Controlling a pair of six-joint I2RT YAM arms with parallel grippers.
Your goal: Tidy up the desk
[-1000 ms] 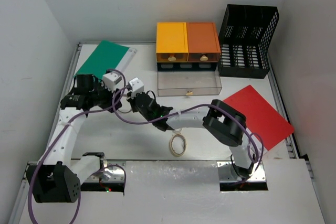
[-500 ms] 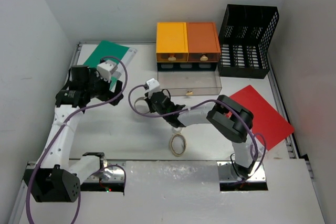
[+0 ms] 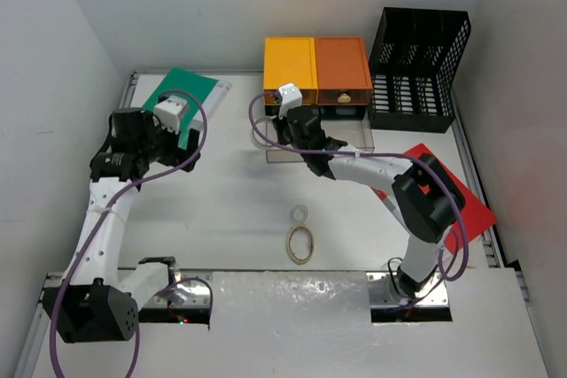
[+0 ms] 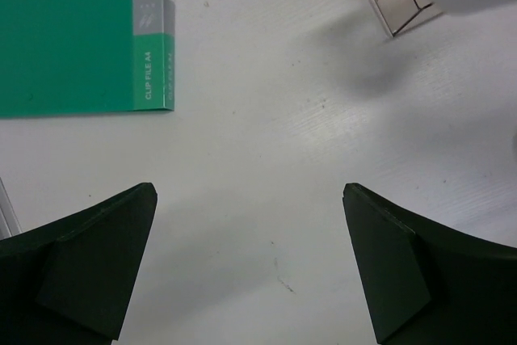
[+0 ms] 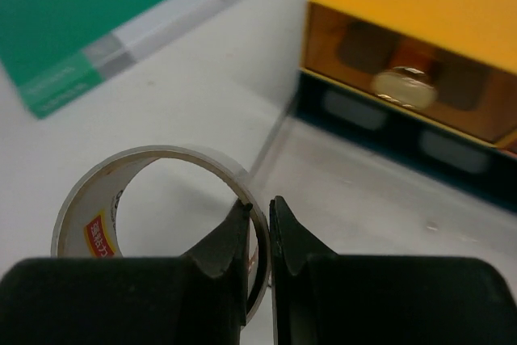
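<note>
The desk is a wide white tabletop. My right gripper is shut on the wall of a clear tape roll, one finger inside the ring and one outside. In the top view this gripper hangs at the left end of a clear pulled-out drawer, below the yellow drawer box. Open and empty, my left gripper hovers over bare desk. It sits at the left, just below a green folder.
An orange drawer box adjoins the yellow one, with a black mesh organizer at the back right. A red folder lies at the right under my right arm. Two loose rings lie near the front centre.
My right gripper carried the tape roll from mid-desk back to the clear drawer. My left gripper opened wide and drew back left toward the green folder.
</note>
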